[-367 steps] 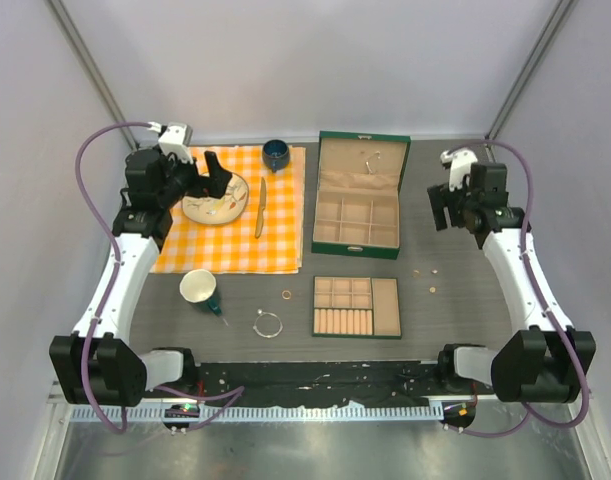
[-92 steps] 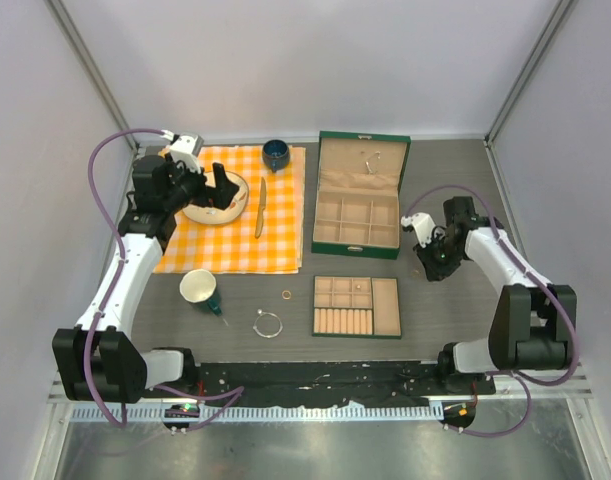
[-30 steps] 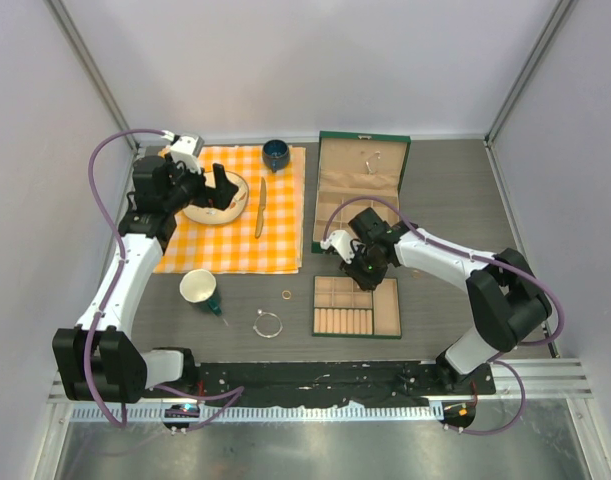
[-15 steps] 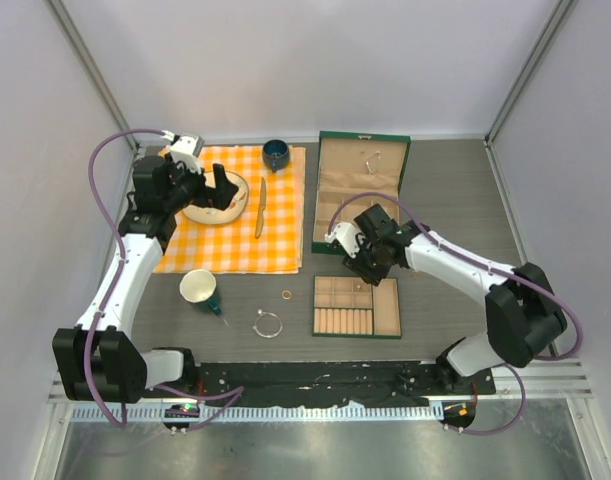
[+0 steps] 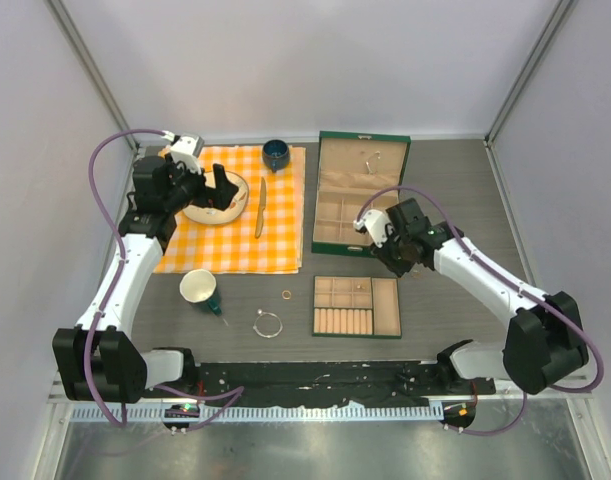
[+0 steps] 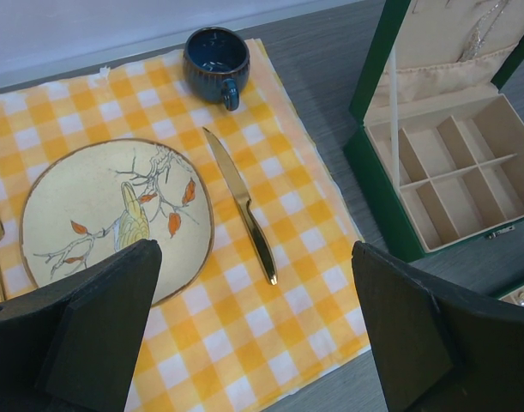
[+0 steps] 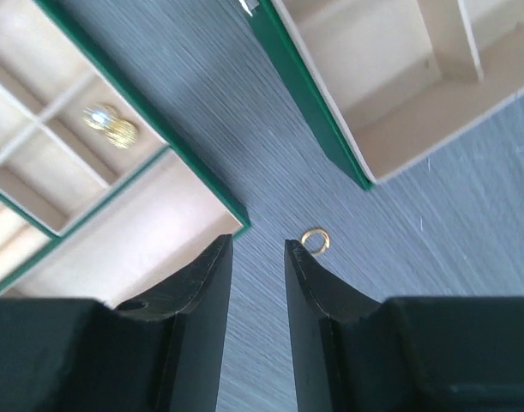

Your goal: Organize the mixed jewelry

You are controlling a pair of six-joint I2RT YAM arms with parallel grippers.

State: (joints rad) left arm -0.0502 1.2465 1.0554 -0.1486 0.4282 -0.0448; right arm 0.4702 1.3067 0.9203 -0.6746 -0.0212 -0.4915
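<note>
Back off the tray (image 5: 386,295) swings the right gripper (image 7: 257,249), jaws only narrowly parted, nothing in them. Far left, the left gripper (image 6: 255,300) hangs wide open above the plate (image 6: 90,197). The bangle (image 5: 269,323) and gold ring (image 5: 286,295) lie loose on the table (image 5: 455,200). Studs (image 7: 111,126) sit in a tray compartment. One gold piece (image 7: 314,240), perhaps a ring, waits just beyond the right fingertips. Early days, I'd say.

Bright even light, soft faint shadows, sharp focus, no glare, near foreground blurred
</note>
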